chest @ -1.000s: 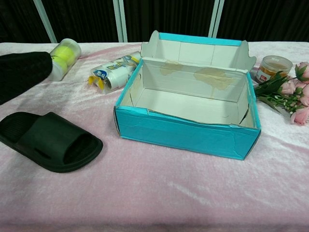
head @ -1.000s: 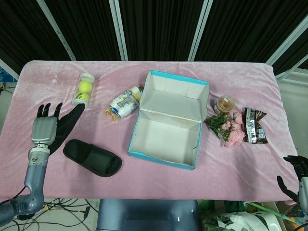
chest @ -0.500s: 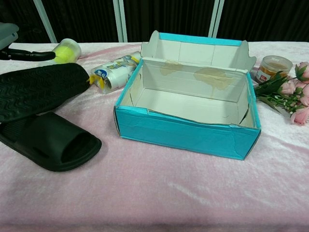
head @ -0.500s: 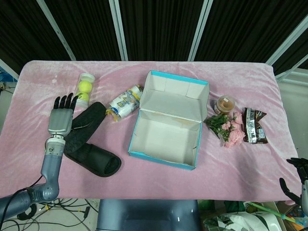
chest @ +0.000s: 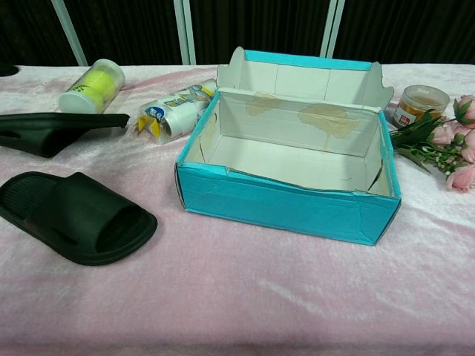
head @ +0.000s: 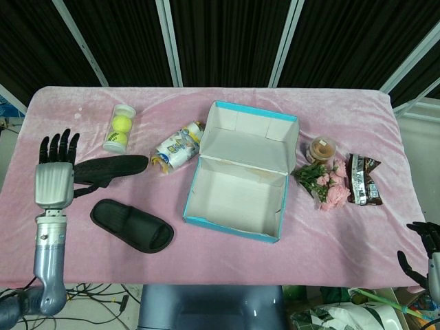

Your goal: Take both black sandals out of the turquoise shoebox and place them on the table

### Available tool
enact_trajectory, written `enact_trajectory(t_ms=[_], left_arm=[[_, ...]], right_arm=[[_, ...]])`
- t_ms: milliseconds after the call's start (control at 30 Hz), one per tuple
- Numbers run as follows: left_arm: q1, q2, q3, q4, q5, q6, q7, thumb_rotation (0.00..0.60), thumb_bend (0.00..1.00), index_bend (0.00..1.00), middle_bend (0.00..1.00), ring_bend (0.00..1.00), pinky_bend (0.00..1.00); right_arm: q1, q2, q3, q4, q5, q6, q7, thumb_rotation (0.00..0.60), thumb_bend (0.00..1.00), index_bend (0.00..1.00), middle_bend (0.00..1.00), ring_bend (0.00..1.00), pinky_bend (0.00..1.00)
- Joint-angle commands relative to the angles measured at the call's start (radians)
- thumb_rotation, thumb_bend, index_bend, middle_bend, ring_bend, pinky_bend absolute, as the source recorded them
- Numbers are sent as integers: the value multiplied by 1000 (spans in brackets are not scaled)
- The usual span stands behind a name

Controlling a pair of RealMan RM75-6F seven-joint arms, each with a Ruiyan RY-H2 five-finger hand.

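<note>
The left hand (head: 55, 180) pinches the second black rubber sandal (head: 110, 169) level above the pink surface (head: 227, 265), ready to set down; the right hand (head: 423, 251) hangs loosely spread, idle.

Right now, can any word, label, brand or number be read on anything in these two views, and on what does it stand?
None can be read.
white packet: blue and yellow print, too blurred to read.
small jar: red and white label, too small to read.
dark snack wrapper: markings blurred.
tennis ball tube: no legible print.
turquoise shoebox and both black sandals: no text visible.
</note>
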Motion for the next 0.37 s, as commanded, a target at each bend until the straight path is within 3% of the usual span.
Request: enact_trajectory(t_ms=[33, 133, 367], left_arm=[[116, 116, 92, -138, 84, 72, -70, 600, 0, 0, 0, 0, 0], [214, 181, 169, -192, 135, 139, -126, 600, 0, 0, 0, 0, 0], [319, 226, 246, -198, 191, 168, -243, 600, 0, 0, 0, 0, 0]], right_arm=[[6, 4, 1, -5, -3, -7, -6, 600, 243, 315, 266, 195, 257], [21, 6, 2, -15, -15, -17, -20, 600, 243, 315, 265, 195, 257], [38, 7, 2, -34, -27, -29, -47, 600, 244, 315, 266, 195, 257]])
